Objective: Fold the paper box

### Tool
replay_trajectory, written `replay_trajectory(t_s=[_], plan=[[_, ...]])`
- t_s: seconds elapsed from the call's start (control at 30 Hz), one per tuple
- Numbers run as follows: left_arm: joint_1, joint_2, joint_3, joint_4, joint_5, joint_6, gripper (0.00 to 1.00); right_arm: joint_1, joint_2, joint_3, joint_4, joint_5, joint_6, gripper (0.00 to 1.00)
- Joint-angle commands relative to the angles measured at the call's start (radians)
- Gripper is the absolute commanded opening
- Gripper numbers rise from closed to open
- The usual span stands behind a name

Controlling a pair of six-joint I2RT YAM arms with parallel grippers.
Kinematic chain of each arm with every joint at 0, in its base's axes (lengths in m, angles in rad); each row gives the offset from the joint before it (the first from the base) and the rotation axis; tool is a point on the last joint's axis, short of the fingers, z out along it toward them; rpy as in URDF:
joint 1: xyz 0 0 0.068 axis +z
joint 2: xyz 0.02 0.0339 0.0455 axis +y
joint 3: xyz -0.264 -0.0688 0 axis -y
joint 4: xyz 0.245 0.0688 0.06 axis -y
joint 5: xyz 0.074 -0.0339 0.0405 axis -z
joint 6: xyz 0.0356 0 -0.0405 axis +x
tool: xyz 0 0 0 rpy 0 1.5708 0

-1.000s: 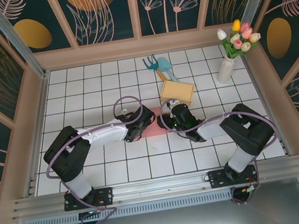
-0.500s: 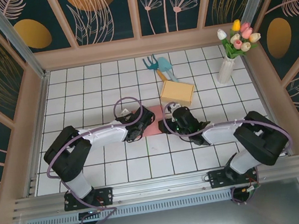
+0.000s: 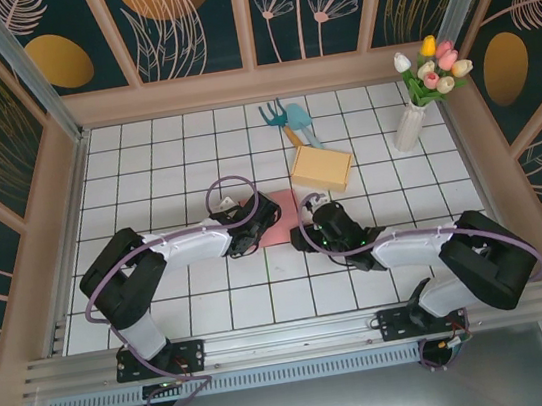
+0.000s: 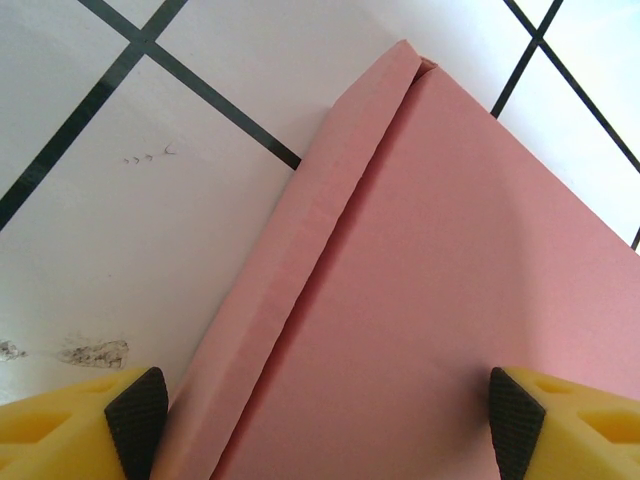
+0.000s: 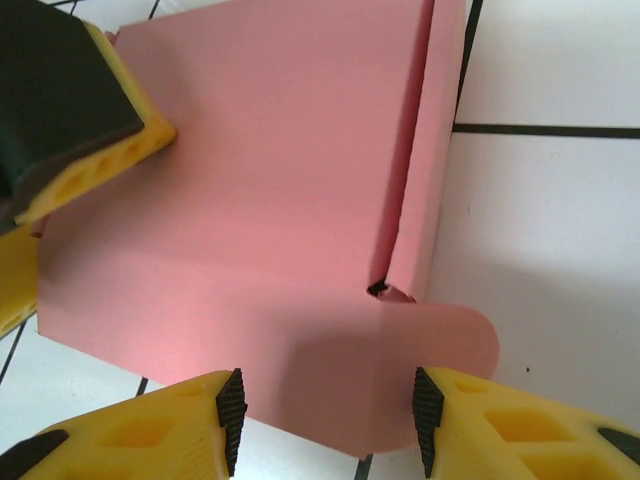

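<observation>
**Both grippers spread over the flat pink box**

The left gripper [image 4: 325, 435] is holding its fingers [image 4: 135, 408] wide apart. One black pad is sitting at the outer edge of the flap [image 4: 300, 280] folded along the side of the box [image 4: 440, 300]. The other pad is sitting over the flat panel, and nothing is being pinched between them.

The right gripper [image 5: 328, 425] is also holding its fingers spread. The near edge of the box is passing between its tips, with the rounded tab [image 5: 450, 340] lying just beside the right-hand one. Whether those pads are touching the paper cannot be told. In the right wrist view, one yellow finger of the left gripper is sitting at the opposite corner of the sheet.

From above, the two grippers are meeting nose to nose mid-table, the left arm reaching in from the left and the right arm from the right. The box is lying flat on the white tiled table [image 3: 147, 180] between them, mostly covered by the grippers.

Just behind the box, a brown carton [image 3: 322, 168] is standing tilted to the grid lines. Farther back, teal garden tools [image 3: 287, 118] are lying on the tiles. At the rear right, a white vase [image 3: 408, 128] is holding tulips [image 3: 434, 67].
</observation>
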Motion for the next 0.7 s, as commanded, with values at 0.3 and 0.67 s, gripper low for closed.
replay_trajectory(t_s=[0.3,0.67], plan=[[0.008,0.06,-0.036,-0.095,0.03,-0.004,0.83,0.007,0.052,0.014,0.059,-0.043,-0.009,0.51],[0.009,0.061,-0.037,-0.097,0.03,-0.003,0.83,0.012,0.04,0.014,0.084,-0.126,-0.034,0.44]])
